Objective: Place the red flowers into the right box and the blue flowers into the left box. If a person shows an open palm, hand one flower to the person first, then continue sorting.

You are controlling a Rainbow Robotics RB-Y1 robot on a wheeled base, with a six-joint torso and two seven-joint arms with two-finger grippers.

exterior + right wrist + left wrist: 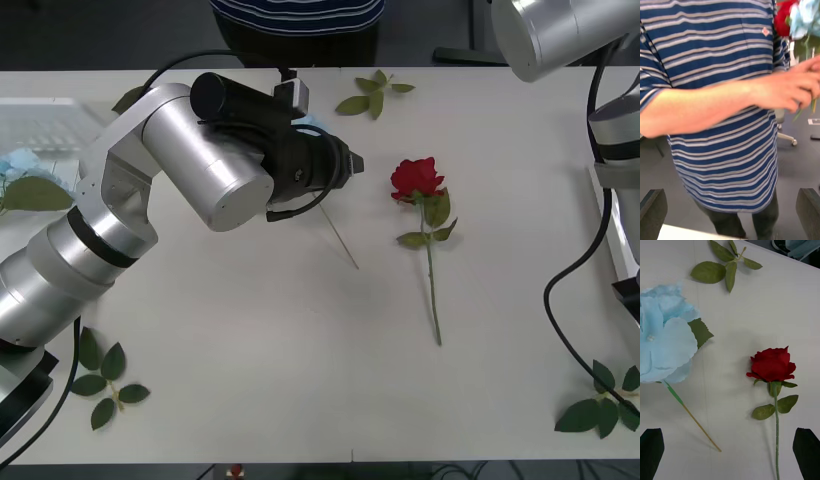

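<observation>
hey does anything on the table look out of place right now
Loose leaf sprigs lie scattered on the table without blooms. One red rose and a blue hydrangea lie unsorted under the open left gripper.

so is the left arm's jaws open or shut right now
Open. In the left wrist view the left gripper has its jaws at the two bottom corners, wide apart, hovering over the dark-red artificial rose lying flat on the table.

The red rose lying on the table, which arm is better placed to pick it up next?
Left. The left gripper hovers open beside the red rose, its wrist view looking straight down at the rose. The right gripper, also open, faces the person.
</observation>
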